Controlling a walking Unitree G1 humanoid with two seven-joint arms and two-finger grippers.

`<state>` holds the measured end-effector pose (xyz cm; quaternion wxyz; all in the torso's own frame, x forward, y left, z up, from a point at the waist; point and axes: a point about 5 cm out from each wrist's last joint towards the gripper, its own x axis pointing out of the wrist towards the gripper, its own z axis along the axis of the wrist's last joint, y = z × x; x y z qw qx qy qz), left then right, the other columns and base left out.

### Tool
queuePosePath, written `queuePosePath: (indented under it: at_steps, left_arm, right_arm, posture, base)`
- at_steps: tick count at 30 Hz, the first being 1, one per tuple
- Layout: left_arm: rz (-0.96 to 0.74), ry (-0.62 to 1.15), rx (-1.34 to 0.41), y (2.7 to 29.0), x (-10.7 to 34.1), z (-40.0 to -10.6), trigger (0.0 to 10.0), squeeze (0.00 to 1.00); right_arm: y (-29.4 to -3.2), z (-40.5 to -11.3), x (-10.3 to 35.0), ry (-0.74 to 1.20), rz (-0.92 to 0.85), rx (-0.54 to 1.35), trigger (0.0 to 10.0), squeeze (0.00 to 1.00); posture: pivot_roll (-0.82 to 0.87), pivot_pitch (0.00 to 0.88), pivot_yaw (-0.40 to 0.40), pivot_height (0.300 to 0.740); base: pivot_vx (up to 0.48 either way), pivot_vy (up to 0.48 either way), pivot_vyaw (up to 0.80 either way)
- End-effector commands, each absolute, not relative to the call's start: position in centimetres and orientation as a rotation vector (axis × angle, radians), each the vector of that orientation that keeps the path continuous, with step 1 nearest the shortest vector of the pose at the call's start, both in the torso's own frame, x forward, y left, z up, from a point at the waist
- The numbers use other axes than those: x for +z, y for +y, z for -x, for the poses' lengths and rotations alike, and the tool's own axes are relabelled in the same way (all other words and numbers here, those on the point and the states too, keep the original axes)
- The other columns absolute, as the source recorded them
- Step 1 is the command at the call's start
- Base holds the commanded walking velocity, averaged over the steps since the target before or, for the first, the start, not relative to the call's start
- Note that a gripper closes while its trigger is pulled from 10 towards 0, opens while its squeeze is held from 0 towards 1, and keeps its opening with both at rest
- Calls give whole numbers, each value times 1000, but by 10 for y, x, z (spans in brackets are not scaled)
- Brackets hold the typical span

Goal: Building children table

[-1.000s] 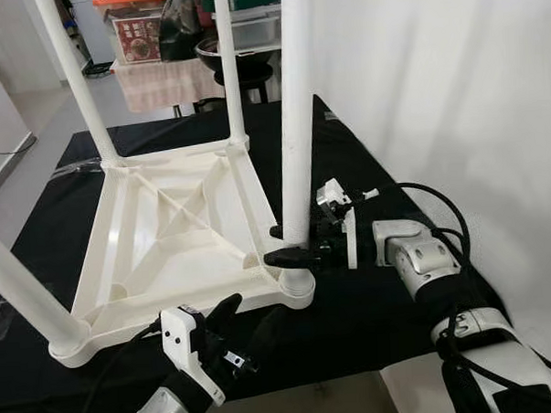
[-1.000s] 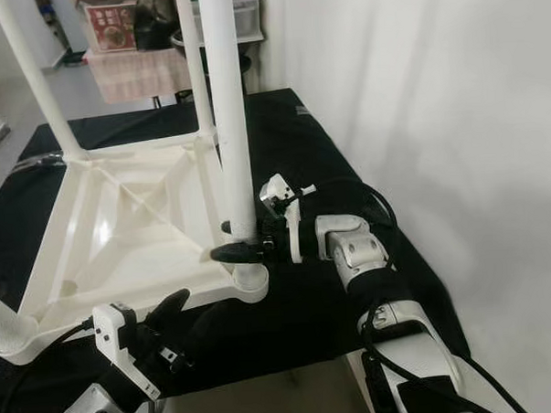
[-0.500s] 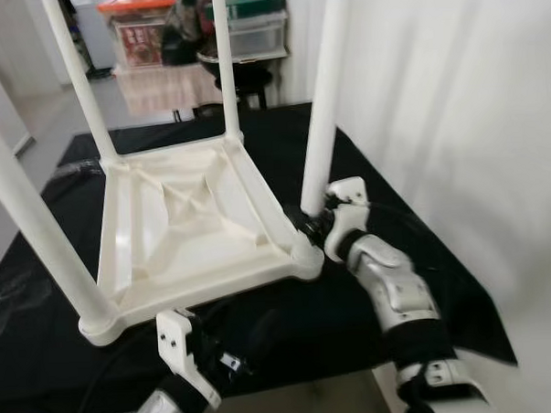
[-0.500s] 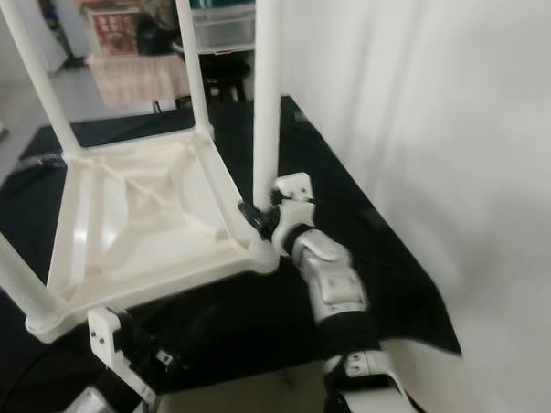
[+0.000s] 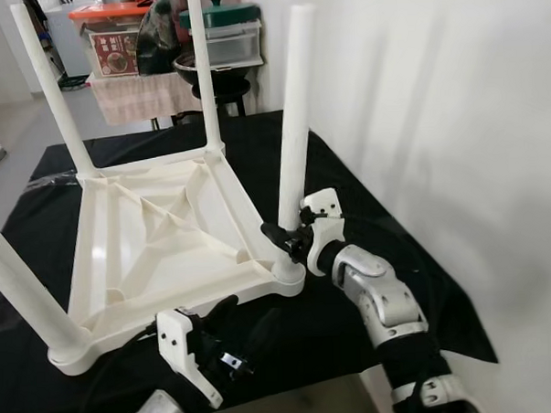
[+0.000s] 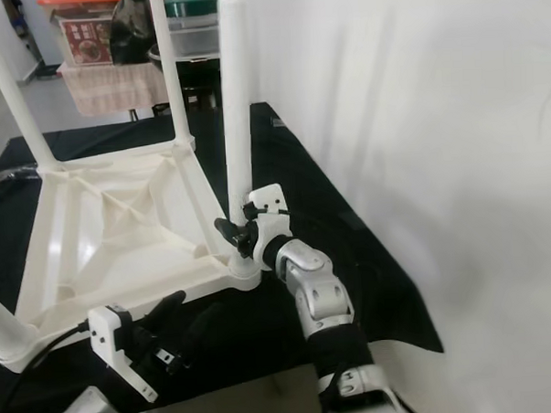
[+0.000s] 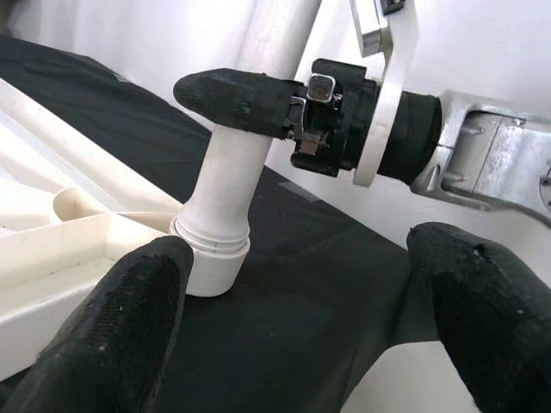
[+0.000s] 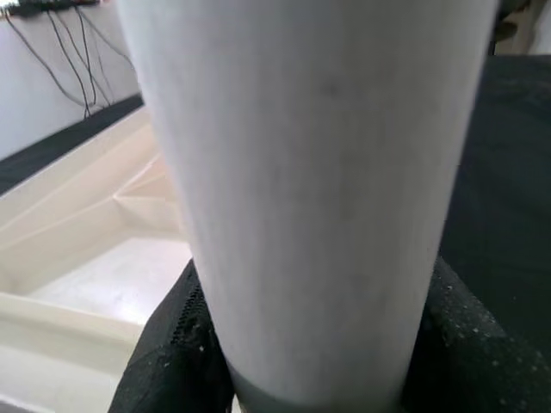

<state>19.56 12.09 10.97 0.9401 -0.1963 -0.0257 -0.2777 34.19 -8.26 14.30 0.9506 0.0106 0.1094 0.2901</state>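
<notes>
A white plastic table top (image 5: 158, 239) lies upside down on the black cloth. Its legs point up at the far left (image 5: 47, 98), far right (image 5: 203, 82) and near left (image 5: 18, 291) corners. The near right leg (image 5: 292, 114) stands in its corner socket (image 7: 211, 258). My right gripper (image 5: 281, 238) is shut on this leg just above the socket, and its black fingers (image 8: 172, 361) press both sides of the white tube (image 8: 301, 172). My left gripper (image 5: 237, 334) hangs open at the table's front edge, nothing between its fingers (image 7: 129, 318), facing the socket from a short distance.
The black cloth (image 5: 378, 248) covers a table set against a white wall (image 5: 435, 99) on the right. Behind the table stand a draped stand with boxes (image 5: 127, 48), a clear bin (image 5: 232, 39) and a dark stool (image 5: 217, 81). Grey floor (image 5: 7, 136) lies to the left.
The camera has shifted. My right forearm has swung from the right side round to the front while keeping hold of the leg, which now stands straighter. The left gripper stays low and open.
</notes>
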Motion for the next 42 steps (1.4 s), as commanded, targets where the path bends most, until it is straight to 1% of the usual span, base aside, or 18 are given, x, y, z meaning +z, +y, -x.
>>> queuePosePath:
  at_steps: [1,2,3,4,5,11,12,13,14,15,18,22,26,27,29,30,36,42]
  left_arm:
    - [402,-53,-554,123,109,-196,10000,0]
    - [404,-53,-559,123,109,-197,10000,0]
    - [405,-53,-561,123,110,-197,10000,0]
    - [405,-53,-561,123,110,-197,10000,0]
    - [404,-54,-560,123,110,-197,10000,0]
    - [401,-57,-556,122,110,-198,10000,0]
    - [401,-58,-555,122,110,-198,10000,0]
    - [401,-59,-554,122,110,-198,10000,0]
    - [401,-59,-554,122,110,-198,10000,0]
    - [401,-59,-554,121,110,-198,10000,0]
    - [401,-59,-554,121,110,-198,10000,0]
    - [398,-58,-553,121,110,-198,10000,0]
    - [397,-58,-552,121,110,-198,10000,0]
    - [397,-58,-551,120,110,-198,10000,0]
    - [397,-58,-551,120,110,-198,10000,0]
    - [396,-58,-551,120,110,-198,10000,0]
    - [398,-57,-552,120,110,-198,10000,0]
    - [399,-58,-553,119,110,-197,10000,0]
  right_arm:
    - [-87,-333,107,412,-53,557,10000,0]
    - [-88,-338,127,299,18,671,10000,0]
    - [-90,-339,133,252,35,697,10000,267]
    - [-90,-339,133,252,35,697,10000,267]
    - [-93,-340,135,263,6,718,10000,1000]
    - [-102,-343,142,266,11,809,10000,1000]
    - [-107,-346,149,254,36,880,10000,1000]
    - [-114,-352,157,242,64,927,10000,871]
    - [-114,-352,157,242,64,927,10000,871]
    - [-121,-358,164,231,89,971,10000,0]
    - [-124,-361,169,236,96,1008,10000,0]
    - [-126,-368,180,266,104,1128,10000,0]
    - [-125,-370,180,281,90,1130,10000,0]
    - [-124,-372,180,292,85,1133,9451,0]
    - [-124,-372,180,292,85,1133,9451,0]
    - [-124,-372,180,300,73,1153,0,0]
    - [-127,-371,177,304,54,1185,0,0]
    - [-142,-366,161,341,12,1136,0,0]
  posture:
    - [-9,0,4,740]
    - [-11,0,4,740]
    - [-11,0,4,740]
    - [-11,0,4,740]
    - [-4,0,-3,740]
    - [3,0,-8,740]
    - [7,0,-9,740]
    - [8,0,-10,740]
    - [8,0,-10,740]
    - [10,0,-9,740]
    - [10,0,-9,740]
    - [30,0,-14,740]
    - [30,0,-14,740]
    - [41,0,-18,740]
    - [41,0,-18,740]
    - [41,0,-17,740]
    - [36,0,-14,740]
    - [26,0,-17,740]
  base:
    - [0,0,0]
    - [0,0,0]
    - [0,0,0]
    - [0,0,0]
    - [0,0,0]
    - [0,0,0]
    - [0,0,0]
    - [0,0,0]
    - [0,0,0]
    - [0,0,0]
    - [0,0,0]
    - [0,0,0]
    - [0,0,0]
    - [0,0,0]
    - [0,0,0]
    - [0,0,0]
    - [0,0,0]
    - [0,0,0]
